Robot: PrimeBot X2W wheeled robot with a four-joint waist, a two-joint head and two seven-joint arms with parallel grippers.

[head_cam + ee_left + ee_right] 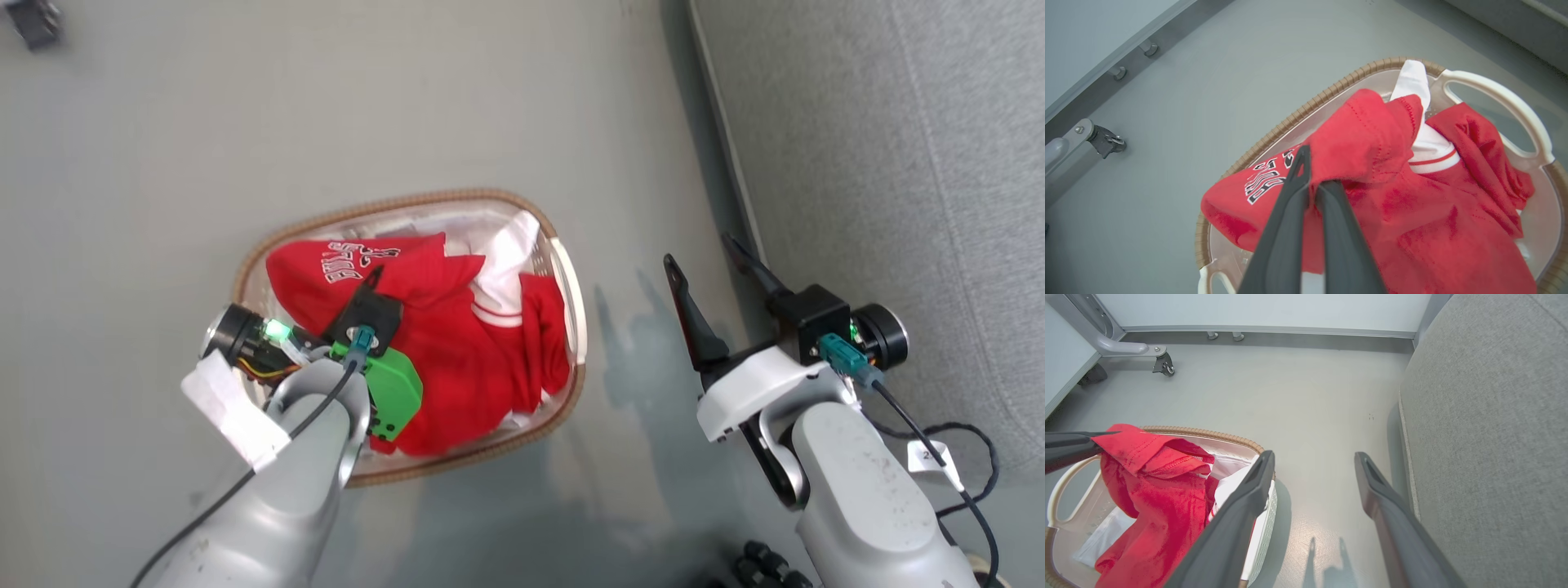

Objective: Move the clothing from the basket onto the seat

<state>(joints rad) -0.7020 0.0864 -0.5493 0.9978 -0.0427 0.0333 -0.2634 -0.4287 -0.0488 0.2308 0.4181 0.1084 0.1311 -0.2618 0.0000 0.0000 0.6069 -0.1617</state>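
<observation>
Left wrist view: left fingers (1286, 212) pinching clothing (1412, 212) over basket (1388, 63); right wrist view: right fingers (1237, 522) spread, beside seat (1494, 437).

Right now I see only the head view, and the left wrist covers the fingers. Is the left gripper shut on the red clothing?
Observer: Yes. In the left wrist view the left gripper is shut on a fold of the clothing.
Operator: Is that fold out of the basket?
Observer: Partly. The right wrist view shows the fold above the rim of the basket; the rest of the garment hangs inside.
</observation>
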